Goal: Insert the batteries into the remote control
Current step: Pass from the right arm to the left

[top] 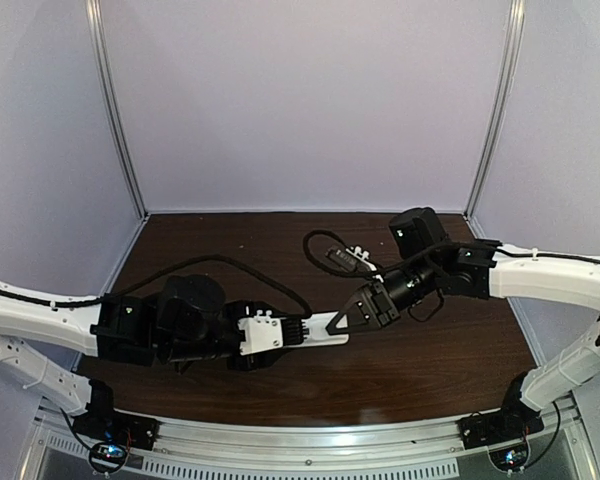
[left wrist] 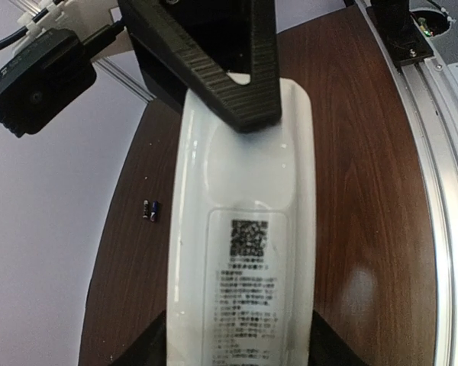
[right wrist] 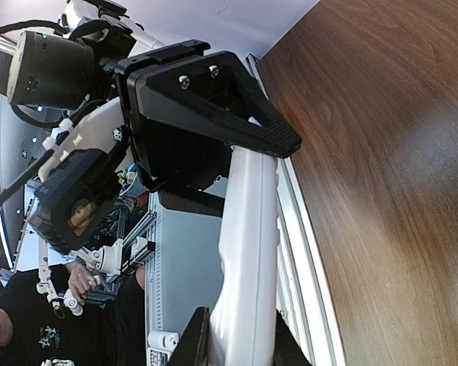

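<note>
**Remote held in the air between both grippers, batteries on the table**

The remote control [top: 328, 331] hangs above the dark wooden table [top: 230, 250], bridging the two arms, with one end in each tool. The left gripper [top: 302, 333] takes the near end across its width. In the left wrist view its two fingers [left wrist: 141, 347] lie against the remote's long edges, one on each side, clamped on it. The right gripper [top: 342, 320] takes the far end through its thickness. One ribbed black finger [left wrist: 214, 61] lies flat on the face that carries the QR-code label [left wrist: 249, 238], and the right wrist view shows the handset edge-on between that gripper's narrowly parted fingers. Its jaws are closed on the remote.

The batteries [left wrist: 150, 210] lie just beside each other on the table, below and to one side of the remote. They are well apart from both grippers, and neither touches them.
</note>
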Tool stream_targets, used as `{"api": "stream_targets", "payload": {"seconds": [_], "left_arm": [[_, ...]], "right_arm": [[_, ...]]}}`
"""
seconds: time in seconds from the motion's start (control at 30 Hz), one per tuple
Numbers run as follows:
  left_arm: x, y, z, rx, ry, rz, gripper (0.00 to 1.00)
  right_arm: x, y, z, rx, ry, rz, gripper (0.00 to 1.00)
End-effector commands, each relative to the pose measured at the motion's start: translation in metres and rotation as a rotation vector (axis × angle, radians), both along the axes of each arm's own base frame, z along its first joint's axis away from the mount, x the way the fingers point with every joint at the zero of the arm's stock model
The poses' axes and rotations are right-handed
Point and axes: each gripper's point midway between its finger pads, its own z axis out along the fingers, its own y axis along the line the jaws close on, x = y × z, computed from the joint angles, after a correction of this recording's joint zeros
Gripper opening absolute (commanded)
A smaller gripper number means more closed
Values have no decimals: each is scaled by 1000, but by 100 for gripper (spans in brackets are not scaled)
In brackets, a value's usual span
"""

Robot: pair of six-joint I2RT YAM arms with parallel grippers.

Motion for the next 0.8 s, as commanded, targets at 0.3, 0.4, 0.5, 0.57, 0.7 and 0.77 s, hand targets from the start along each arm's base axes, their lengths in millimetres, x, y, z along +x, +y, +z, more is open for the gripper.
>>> {"api": "stream_targets", "payload": {"seconds": [0.3,0.4,0.5,0.57,0.7,0.77], "left_arm": [[19,-11,52,-328,106,179,19],[30,-9,54,-420,163,280,17],[40,-9,53,-478,203,366,16],[45,-10,53,-504,220,406,15],[55,-8,51,-520,214,476,15],[57,-6,52,-531,213,500,15]], "right_arm": [[49,-9,40,92,-103,-221,72],[75,-20,59,159,-130,-369,76],[97,-27,76,216,-171,-499,78],[105,-30,85,268,-178,-557,78],[117,-29,81,279,-132,-622,78],[117,-26,75,275,-114,-629,79]]}}
